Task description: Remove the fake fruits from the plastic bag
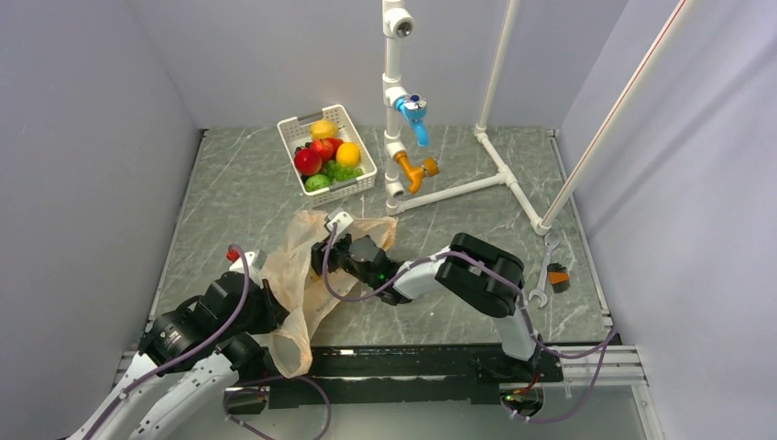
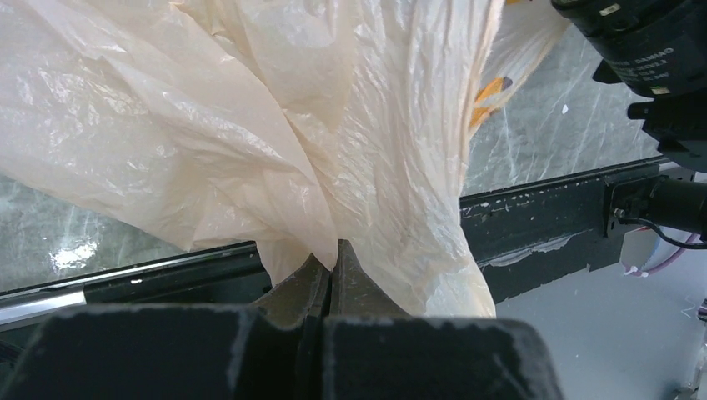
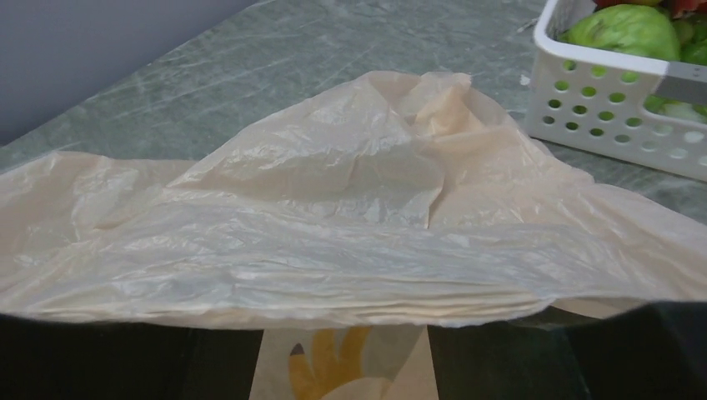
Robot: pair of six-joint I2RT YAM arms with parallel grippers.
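The plastic bag (image 1: pixel 307 280) hangs limp and flat between my two grippers; its peach film fills the left wrist view (image 2: pixel 250 125) and the right wrist view (image 3: pixel 333 225). My left gripper (image 2: pixel 333 254) is shut on a gathered fold of it near the table's front edge (image 1: pixel 273 310). My right gripper (image 1: pixel 330 257) stands open, its dark fingers apart (image 3: pixel 346 342), with the bag's film draped over them and its yellow print showing in the gap. The fake fruits lie in a white basket (image 1: pixel 359 183): a red apple (image 1: pixel 307 161), a round green fruit (image 1: pixel 317 182) (image 3: pixel 629 29) and green grapes (image 1: pixel 344 171).
The basket also holds a yellow lemon (image 1: pixel 322 128) and an orange fruit (image 1: pixel 348 153). A white pipe frame with a blue valve (image 1: pixel 414 110) and an orange valve (image 1: pixel 417 170) stands at the back. A wrench (image 1: pixel 545 270) lies at the right. A black rail (image 1: pixel 412 362) runs along the near edge.
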